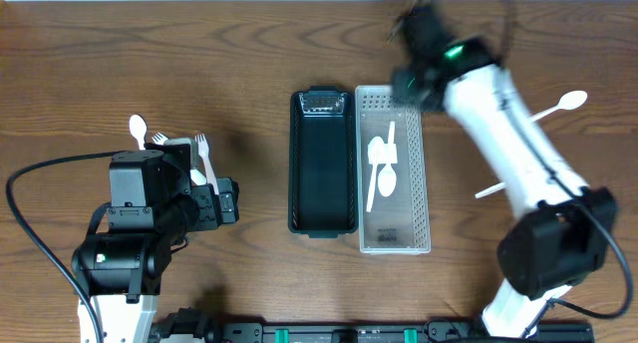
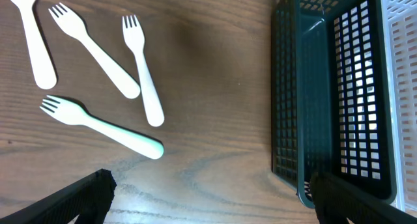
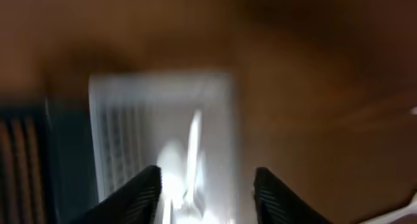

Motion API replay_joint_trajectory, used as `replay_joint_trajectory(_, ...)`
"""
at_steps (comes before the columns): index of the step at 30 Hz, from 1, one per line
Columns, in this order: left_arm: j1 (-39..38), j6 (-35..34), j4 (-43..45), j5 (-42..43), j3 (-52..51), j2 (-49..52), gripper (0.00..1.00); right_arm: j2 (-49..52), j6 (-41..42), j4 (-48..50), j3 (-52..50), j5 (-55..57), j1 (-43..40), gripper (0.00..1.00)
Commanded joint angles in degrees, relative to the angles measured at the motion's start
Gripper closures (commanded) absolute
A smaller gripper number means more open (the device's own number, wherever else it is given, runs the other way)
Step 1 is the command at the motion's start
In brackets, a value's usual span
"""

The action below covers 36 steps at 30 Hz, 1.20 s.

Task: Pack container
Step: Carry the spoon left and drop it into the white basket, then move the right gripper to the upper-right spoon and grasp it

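Our right pincer (image 3: 207, 173) hangs half open, holding nothing, over the white plastic mesh basket (image 1: 424, 188), where two white plastic spoons (image 1: 387, 180) lie. We think the plastic forks (image 2: 94, 51) and the empty dark green basket (image 1: 321, 173) are left.

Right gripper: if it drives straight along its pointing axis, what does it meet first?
Probably the spoons in the white basket, straight ahead between the right gripper's parted jaws. Blurred view, so depth is unclear.

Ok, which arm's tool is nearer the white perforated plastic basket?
Right. The right tool hangs over one end of the white perforated plastic basket; the left tool sits beyond the dark green plastic basket.
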Motion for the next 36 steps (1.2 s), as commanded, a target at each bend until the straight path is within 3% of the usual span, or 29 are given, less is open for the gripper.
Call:
replay_joint_trajectory(1, -0.28, -0.28, -0.2, 0.52, 1.33, -0.09, 0.02, -1.9, 3.69, -0.52, 6.4, 3.63, -9.33, 0.42)
replay_joint_trajectory(3, -0.28, -0.28, -0.2, 0.52, 1.33, -0.09, 0.02, -1.81, 6.4, 0.22, 7.78, 3.3, -14.82, 0.44)
replay_joint_trajectory(9, -0.28, -0.31, -0.2, 0.52, 1.33, -0.09, 0.02, 2.23, 15.04, 1.14, 7.82, 1.16, -30.47, 0.01)
replay_joint_trajectory(17, -0.28, -0.33, -0.2, 0.55, 1.33, -0.09, 0.02, 15.23, 16.55, 1.42, 7.82, -6.08, -40.19, 0.01)
replay_joint_trajectory(24, -0.28, -0.35, -0.22, 0.55, 1.33, -0.09, 0.02, 23.76, 16.52, 4.17, 7.82, -6.51, -40.19, 0.01)
replay_joint_trajectory(36, -0.28, -0.55, -0.2, 0.55, 1.33, -0.09, 0.02, 28.0, 18.6, 7.63, 7.82, -5.57, -39.87, 0.01)
